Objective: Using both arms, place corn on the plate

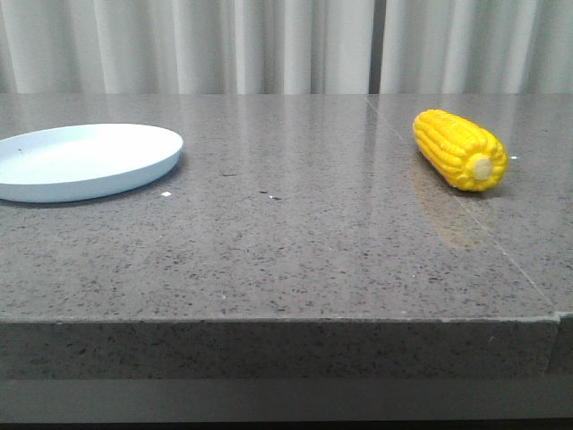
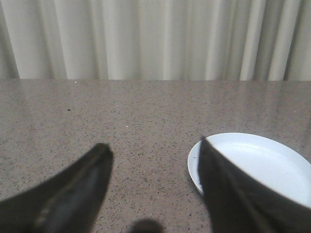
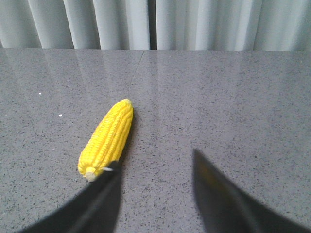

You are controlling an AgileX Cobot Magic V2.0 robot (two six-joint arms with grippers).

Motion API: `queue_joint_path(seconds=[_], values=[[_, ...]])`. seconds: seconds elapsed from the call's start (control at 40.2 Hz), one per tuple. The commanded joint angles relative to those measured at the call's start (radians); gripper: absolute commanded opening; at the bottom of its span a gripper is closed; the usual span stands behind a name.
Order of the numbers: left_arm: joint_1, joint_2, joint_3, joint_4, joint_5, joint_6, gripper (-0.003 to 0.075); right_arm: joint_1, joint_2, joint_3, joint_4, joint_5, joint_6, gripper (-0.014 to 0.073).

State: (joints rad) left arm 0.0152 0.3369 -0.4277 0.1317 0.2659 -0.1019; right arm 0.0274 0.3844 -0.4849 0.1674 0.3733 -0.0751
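Note:
The yellow corn (image 1: pixel 457 149) lies on the grey stone table at the right, its pale stub end toward the front. The pale blue-white plate (image 1: pixel 85 161) sits at the far left, empty. Neither gripper shows in the front view. In the right wrist view my right gripper (image 3: pixel 155 162) is open and empty above the table; the corn (image 3: pixel 108 138) lies just beyond and to the side of one fingertip. In the left wrist view my left gripper (image 2: pixel 153 148) is open and empty; the plate (image 2: pixel 262 162) lies partly behind one finger.
The grey speckled table (image 1: pixel 295 233) has a seam running diagonally past the corn and a front edge near the camera. White curtains hang behind the table's far edge.

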Motion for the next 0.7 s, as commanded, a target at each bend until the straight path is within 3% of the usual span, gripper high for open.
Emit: queue_joint_path(seconds=[0.0, 0.075, 0.423, 0.672], values=[[0.0, 0.014, -0.036, 0.004, -0.078, -0.003, 0.0661, -0.005, 0.012, -0.037, 0.003, -0.081, -0.009, 0.0578], [0.0, 0.014, -0.036, 0.004, -0.078, -0.003, 0.0694, -0.005, 0.012, -0.037, 0.003, -0.081, -0.009, 0.0604], [-0.002, 0.024, -0.041, -0.005, -0.097, -0.003, 0.0692, -0.005, 0.012, -0.037, 0.003, -0.081, -0.009, 0.0598], [-0.002, 0.273, -0.177, -0.019, -0.037, -0.003, 0.0692, -0.005, 0.012, -0.037, 0.003, -0.081, -0.009, 0.0598]])
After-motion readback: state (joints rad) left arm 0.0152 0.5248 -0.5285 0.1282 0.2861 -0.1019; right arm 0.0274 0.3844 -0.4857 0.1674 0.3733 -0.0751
